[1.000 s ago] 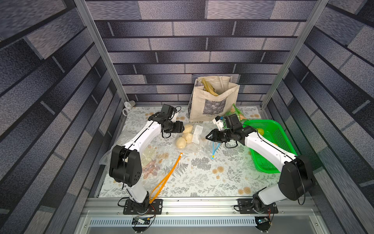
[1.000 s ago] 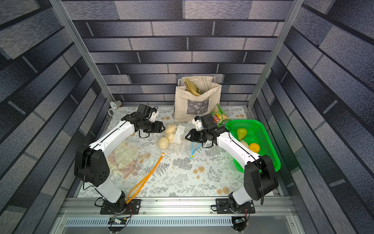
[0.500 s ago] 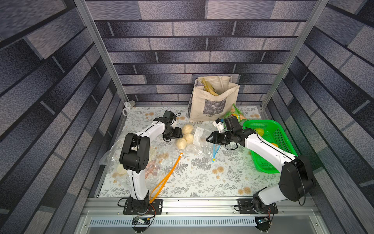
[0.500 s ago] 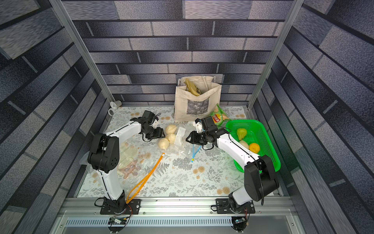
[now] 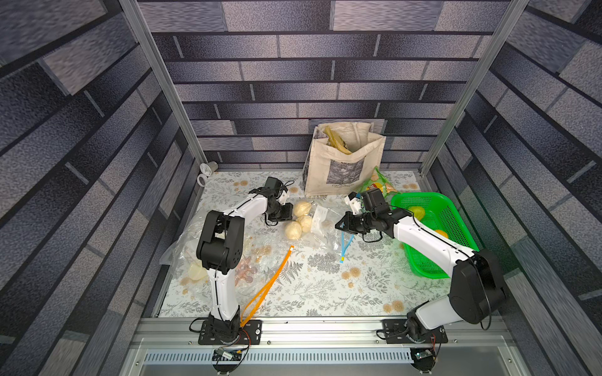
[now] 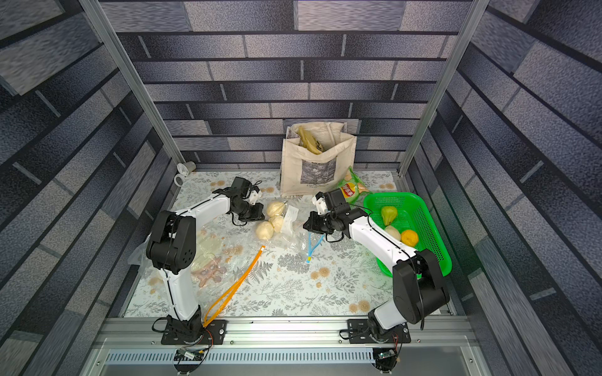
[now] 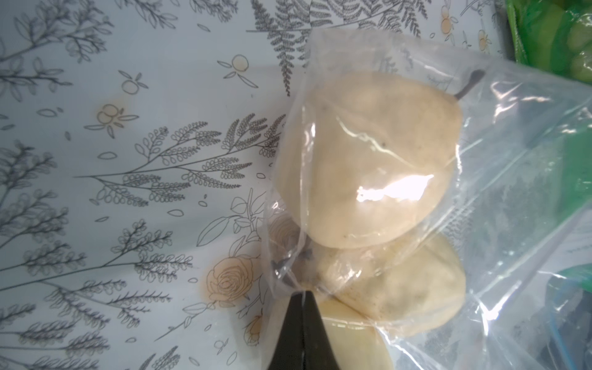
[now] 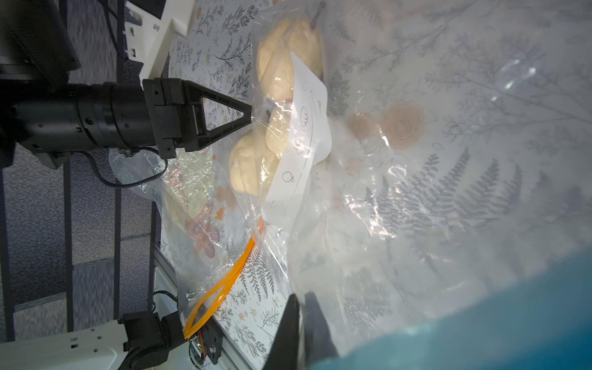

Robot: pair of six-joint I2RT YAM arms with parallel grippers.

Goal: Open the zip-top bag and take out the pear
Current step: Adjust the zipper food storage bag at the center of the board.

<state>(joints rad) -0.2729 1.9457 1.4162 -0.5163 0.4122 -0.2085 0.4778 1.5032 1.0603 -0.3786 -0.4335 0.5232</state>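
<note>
A clear zip-top bag lies at mid table in both top views. Three pale yellow pears sit inside it at the left end. Its blue zip hangs at the right end. My left gripper is shut on the bag's plastic edge beside the pears; in the left wrist view its tips pinch the film. My right gripper is shut on the bag's film near the blue zip. The right wrist view shows its tips and the left gripper opposite.
A green basket holding a green pear and an orange stands at the right. A canvas tote and a chips bag are at the back. A second plastic bag with an orange zip lies front left.
Both grippers have gone from open to shut on the bag. The left arm's elbow has swung inward while its gripper stayed at the pears. The right gripper has barely moved.
</note>
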